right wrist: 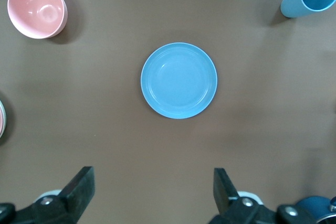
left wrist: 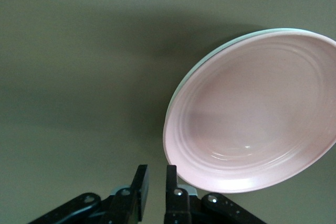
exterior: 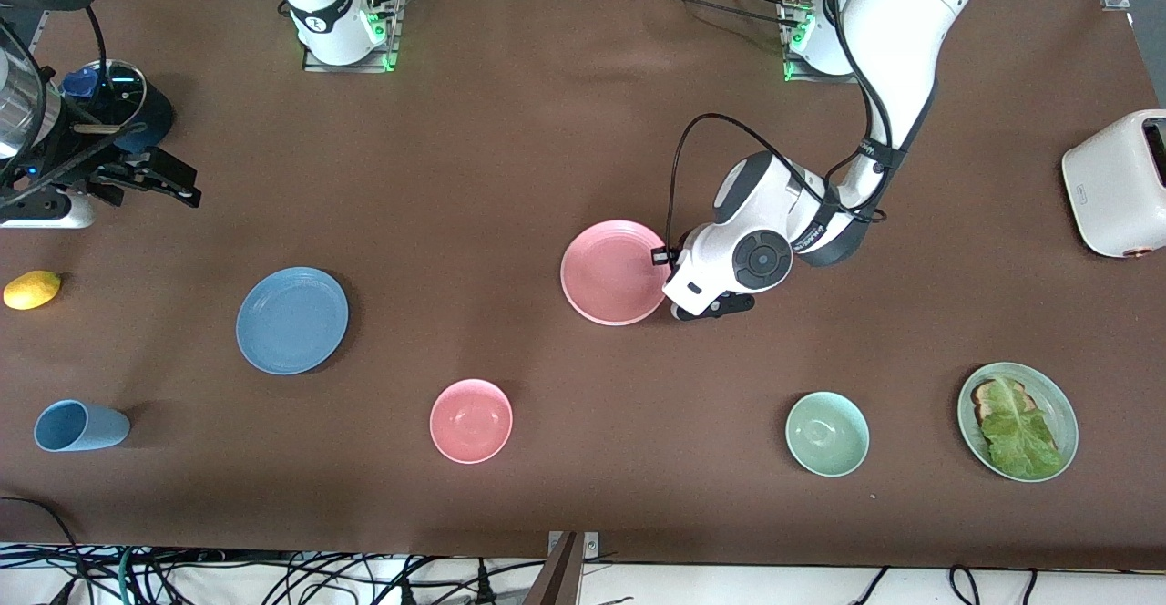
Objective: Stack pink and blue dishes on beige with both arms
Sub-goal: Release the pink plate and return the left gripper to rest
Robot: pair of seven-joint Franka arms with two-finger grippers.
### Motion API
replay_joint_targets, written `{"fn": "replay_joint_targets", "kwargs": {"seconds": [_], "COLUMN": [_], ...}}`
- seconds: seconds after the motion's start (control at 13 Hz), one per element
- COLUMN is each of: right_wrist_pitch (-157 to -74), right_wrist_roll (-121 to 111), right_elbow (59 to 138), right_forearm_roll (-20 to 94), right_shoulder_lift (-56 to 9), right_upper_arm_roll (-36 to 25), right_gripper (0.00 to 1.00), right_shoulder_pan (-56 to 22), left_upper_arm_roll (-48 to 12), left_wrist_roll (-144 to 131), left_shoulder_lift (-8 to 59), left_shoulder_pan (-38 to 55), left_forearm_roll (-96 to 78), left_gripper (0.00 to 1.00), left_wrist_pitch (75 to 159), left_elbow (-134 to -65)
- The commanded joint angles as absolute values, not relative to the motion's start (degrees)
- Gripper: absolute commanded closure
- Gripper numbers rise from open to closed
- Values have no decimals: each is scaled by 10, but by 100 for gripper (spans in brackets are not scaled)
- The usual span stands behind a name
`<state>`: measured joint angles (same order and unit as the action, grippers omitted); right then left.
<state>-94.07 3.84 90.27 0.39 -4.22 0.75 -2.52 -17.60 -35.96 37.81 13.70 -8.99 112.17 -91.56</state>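
The pink plate lies flat at the table's middle. A thin pale edge shows beneath the pink plate's rim; more of the beige plate is hidden. My left gripper hangs low beside that rim, on the side toward the left arm's end. Its fingers stand a narrow gap apart with nothing between them. The blue plate rests toward the right arm's end. High above it, my right gripper is wide open and empty, looking down on the blue plate. In the front view the right gripper shows near the pot.
A pink bowl, green bowl and blue cup sit nearer the camera. A green plate carries lettuce and toast. A lemon, a dark pot and a white toaster stand at the table's ends.
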Motion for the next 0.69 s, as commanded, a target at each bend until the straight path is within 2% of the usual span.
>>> {"fn": "replay_joint_targets", "kwargs": {"seconds": [0.0,0.62], "right_wrist_pitch": [-947,-947], "right_wrist_roll": [33,33], "right_elbow": [913,913], "right_forearm_roll": [13,13], "right_shoulder_lift": [-34,-34], "right_upper_arm_roll": [9,9], "right_gripper": [0,0], "right_shoulder_pan": [-21,-21], "left_upper_arm_roll": [-171,-166], "left_wrist_roll": [-379,-370], "left_shoulder_lift": [382,348], "left_shoulder_pan": [144,77], "left_forearm_roll": [-77,-34], "left_gripper": [0,0], "left_wrist_pitch": [1116,1075], "left_elbow": [-890,-888]}}
